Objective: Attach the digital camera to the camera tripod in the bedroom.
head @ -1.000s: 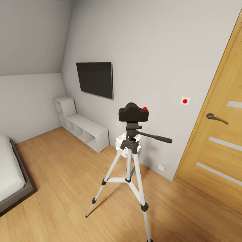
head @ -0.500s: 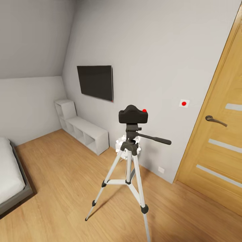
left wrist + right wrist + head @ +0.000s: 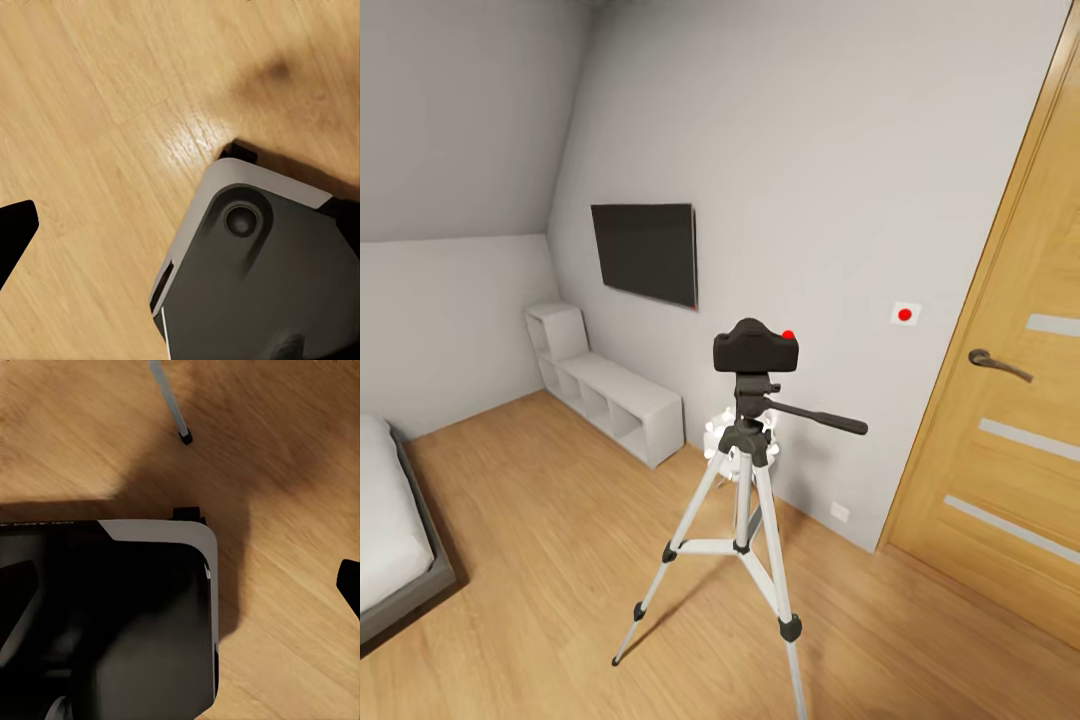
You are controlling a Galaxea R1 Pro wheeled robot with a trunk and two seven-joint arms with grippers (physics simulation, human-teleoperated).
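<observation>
No legible writing or brand marks. Digital camera point(image 3: 757, 349): small, black, red dot on top, seated on the black pan head of the camera tripod point(image 3: 745, 500), which has silver-white legs with black joints, handle pointing toward the wooden door point(image 3: 1010, 420). Tripod stands on the wood floor point(image 3: 560, 560) near the white cube shelves point(image 3: 610, 395), whose cubbies look empty. State of both jaws: cannot tell

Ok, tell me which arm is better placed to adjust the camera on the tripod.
Right, narrowly: its wrist view catches a leg of the camera tripod. The digital camera already sits on the tripod's head, so little may remain.
</observation>
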